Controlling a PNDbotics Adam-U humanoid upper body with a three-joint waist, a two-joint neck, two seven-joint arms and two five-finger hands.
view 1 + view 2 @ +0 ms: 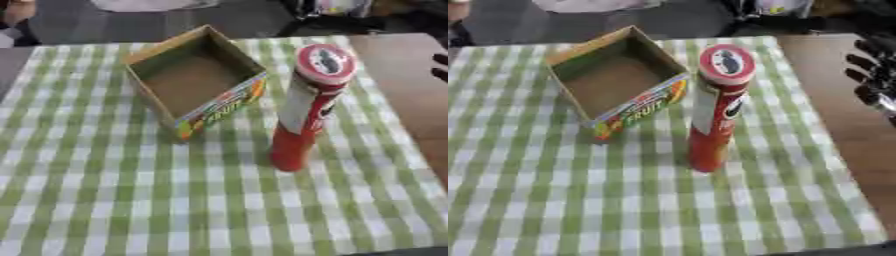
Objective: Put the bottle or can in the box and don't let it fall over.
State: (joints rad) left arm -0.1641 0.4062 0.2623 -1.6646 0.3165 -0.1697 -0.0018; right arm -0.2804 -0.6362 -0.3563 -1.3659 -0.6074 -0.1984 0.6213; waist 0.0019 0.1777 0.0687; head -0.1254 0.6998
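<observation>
Left eye view. A tall red can is standing upright on the green checked cloth, its long axis vertical and its round lid facing the camera. It is standing just beside the open cardboard box, off the box's right-hand near corner and not touching it; the box is sitting empty with its printed side wall turned toward the can. Only dark fingertips of the right hand are showing at the right edge, too little to tell how the fingers are set.

Right eye view. The right hand is showing more fully over the bare wooden table, well apart from the can and holding nothing; its fingers are lying spread and relaxed, pointing toward the can. The can is lying to the left of these fingers, so a sideways approach across the cloth's edge is looking likely, with the wrap meeting the can's upright side. The left hand is appearing in neither view, so the right hand is judged the nearer. The box is lying beyond the can, farther left.
</observation>
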